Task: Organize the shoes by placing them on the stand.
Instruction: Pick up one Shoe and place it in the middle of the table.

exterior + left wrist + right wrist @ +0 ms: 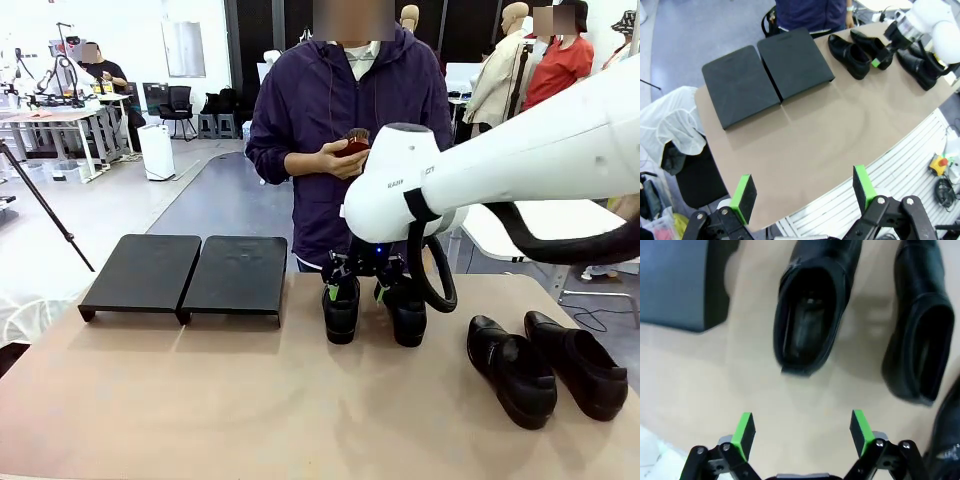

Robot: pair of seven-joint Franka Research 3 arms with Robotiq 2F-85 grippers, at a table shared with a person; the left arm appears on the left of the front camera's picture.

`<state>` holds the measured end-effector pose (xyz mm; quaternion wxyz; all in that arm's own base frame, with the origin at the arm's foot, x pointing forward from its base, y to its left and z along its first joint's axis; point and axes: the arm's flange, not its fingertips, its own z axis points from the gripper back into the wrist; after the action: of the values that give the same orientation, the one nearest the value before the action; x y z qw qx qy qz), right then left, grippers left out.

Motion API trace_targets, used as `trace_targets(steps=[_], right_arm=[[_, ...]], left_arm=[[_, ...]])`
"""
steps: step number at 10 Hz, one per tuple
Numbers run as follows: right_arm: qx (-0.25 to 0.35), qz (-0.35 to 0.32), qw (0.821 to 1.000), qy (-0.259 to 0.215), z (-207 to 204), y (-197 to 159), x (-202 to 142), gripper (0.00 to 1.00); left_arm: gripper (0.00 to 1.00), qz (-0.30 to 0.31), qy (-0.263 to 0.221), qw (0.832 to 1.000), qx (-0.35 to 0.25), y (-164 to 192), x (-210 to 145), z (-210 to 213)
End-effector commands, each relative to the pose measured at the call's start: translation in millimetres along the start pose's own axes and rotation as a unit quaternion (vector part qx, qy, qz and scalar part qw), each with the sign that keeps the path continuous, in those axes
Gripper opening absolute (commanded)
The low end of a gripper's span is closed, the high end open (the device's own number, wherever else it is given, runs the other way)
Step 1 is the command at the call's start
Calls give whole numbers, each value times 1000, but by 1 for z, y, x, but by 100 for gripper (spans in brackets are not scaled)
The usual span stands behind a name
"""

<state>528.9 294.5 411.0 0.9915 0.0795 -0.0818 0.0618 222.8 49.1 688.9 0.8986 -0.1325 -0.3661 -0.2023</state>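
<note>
The stand (190,272) is two joined flat black sections at the table's far left, with nothing on it. Two glossy black shoes (340,312) (408,318) stand side by side at the far middle, toes pointing away from me. My right gripper (358,292) hangs open just above their near ends. In the right wrist view the right gripper (802,432) is open, and one shoe's dark opening (810,305) lies just ahead of it, not between the fingers. The second pair (510,372) (577,362) lies at the right. My left gripper (803,192) is open, high off the table's near-left edge.
A person (345,120) stands at the far edge behind the middle shoes, holding a small object in one hand. The right arm (520,150) spans the right half above the table. Bare tabletop (220,390) lies in front of the stand. A white cloth (675,120) hangs beside the table's left end.
</note>
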Motion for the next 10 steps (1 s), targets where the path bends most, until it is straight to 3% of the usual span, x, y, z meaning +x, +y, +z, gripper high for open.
trace_targets(steps=[1,4,9,10], right_arm=[[-33,-57,997,-34,-9,7,20,100],[-40,-117,991,-50,-46,-9,49,100],[-64,-138,988,-37,-75,-6,58,100],[-68,-139,987,-37,-77,-6,58,84]], left_arm=[[100,-2,2,1000,-3,1,1,1],[100,-2,2,1000,-3,1,1,1],[100,-2,2,1000,-3,1,1,1],[100,-2,2,1000,-3,1,1,1]])
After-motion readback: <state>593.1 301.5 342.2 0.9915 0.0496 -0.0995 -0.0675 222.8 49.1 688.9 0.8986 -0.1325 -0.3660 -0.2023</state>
